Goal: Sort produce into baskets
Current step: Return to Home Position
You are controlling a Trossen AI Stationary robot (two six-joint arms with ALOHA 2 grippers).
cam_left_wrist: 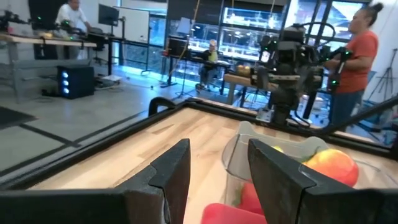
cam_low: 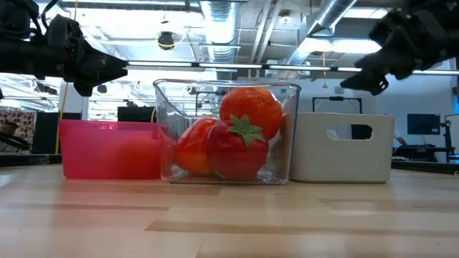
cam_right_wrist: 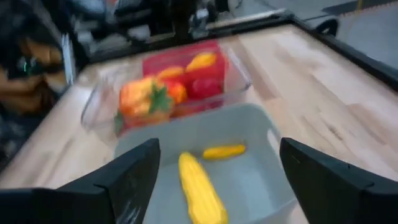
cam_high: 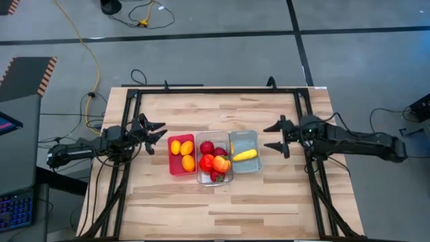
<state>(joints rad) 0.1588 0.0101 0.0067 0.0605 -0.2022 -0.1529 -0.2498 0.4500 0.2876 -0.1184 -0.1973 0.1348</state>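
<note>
Jaws on both arms gape empty, flanking the filled baskets (cam_high: 245,166).

floor (cam_high: 201,60): grey, black tape lines (cam_high: 201,35), yellow cable (cam_high: 82,42) | ceiling (cam_low: 272,29): ducts (cam_low: 330,14), strip lights (cam_low: 222,11) | desks (cam_left_wrist: 25,38), monitors (cam_left_wrist: 109,14)

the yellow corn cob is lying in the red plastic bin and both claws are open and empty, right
Not quite. The yellow corn cob lies in the pale blue plastic bin, not the red plastic bin, as the high view shows. The left claw and right claw are open and empty.
</note>
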